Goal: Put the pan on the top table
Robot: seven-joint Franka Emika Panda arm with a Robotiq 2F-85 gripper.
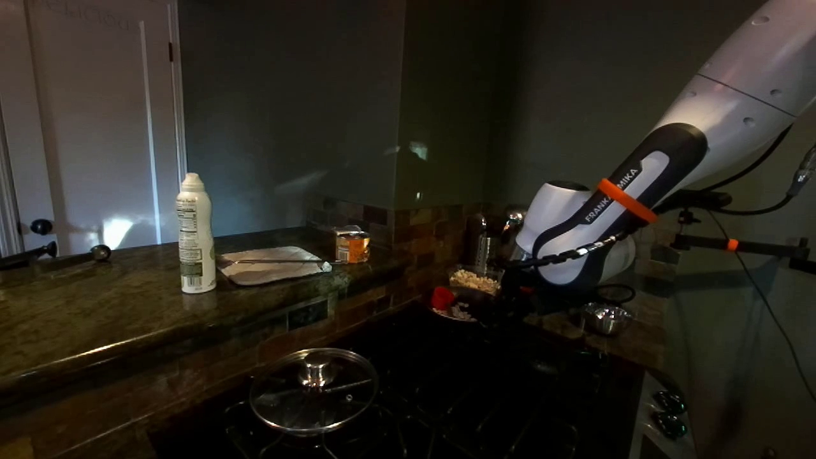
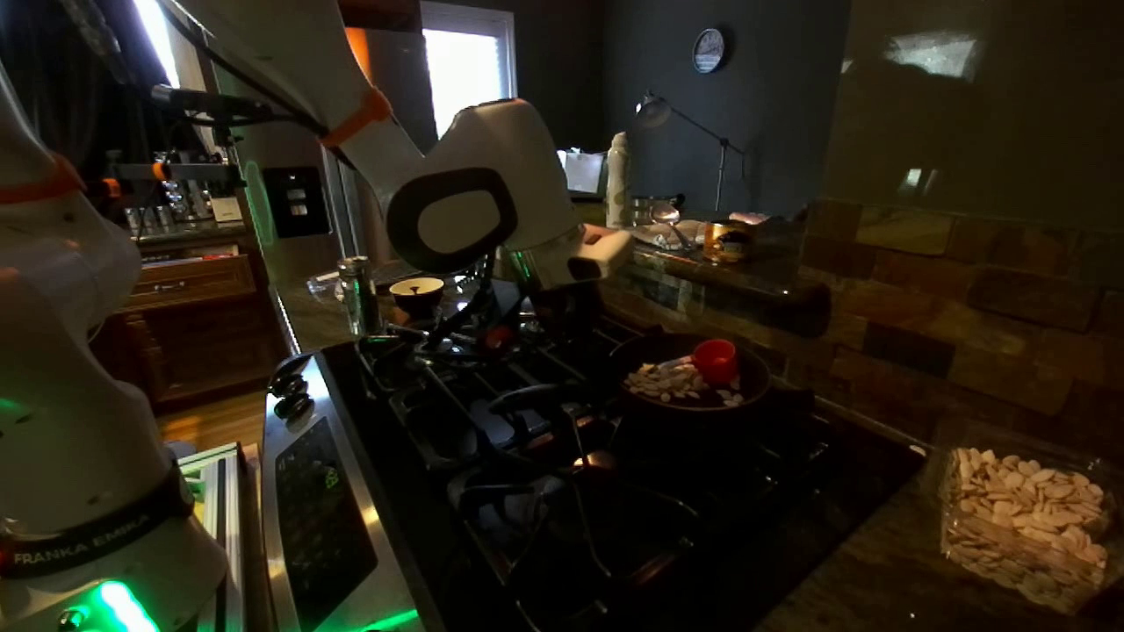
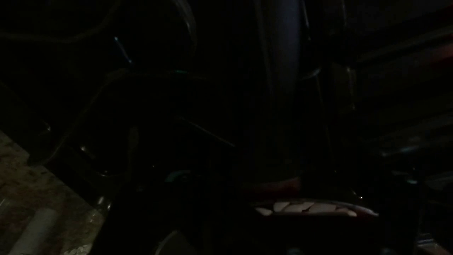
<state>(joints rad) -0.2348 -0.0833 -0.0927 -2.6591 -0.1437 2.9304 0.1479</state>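
Note:
The dark round pan point(image 2: 753, 379) rests on the black stovetop. It holds pale seeds and a red cup point(image 2: 716, 360). The pan also shows in an exterior view point(image 1: 473, 305) and as a reddish rim at the bottom of the wrist view point(image 3: 366, 209). A dark bar, seemingly its handle point(image 2: 536, 397), points away from the wall. My gripper point(image 1: 510, 296) is a black shape beside the pan, also dark in an exterior view point(image 2: 566, 307). Its fingers are lost in shadow. The top table point(image 1: 95, 312) is the raised speckled stone counter, also visible in an exterior view point(image 2: 764, 268).
A glass lid point(image 1: 312, 395) lies on the burner grates. On the raised counter stand a white bottle point(image 1: 196, 236), a pale mat point(image 1: 268, 271) with a spoon, and a can point(image 1: 352, 247). A clear box of seeds point(image 2: 1023, 518) and a steel cup point(image 1: 605, 317) flank the stove.

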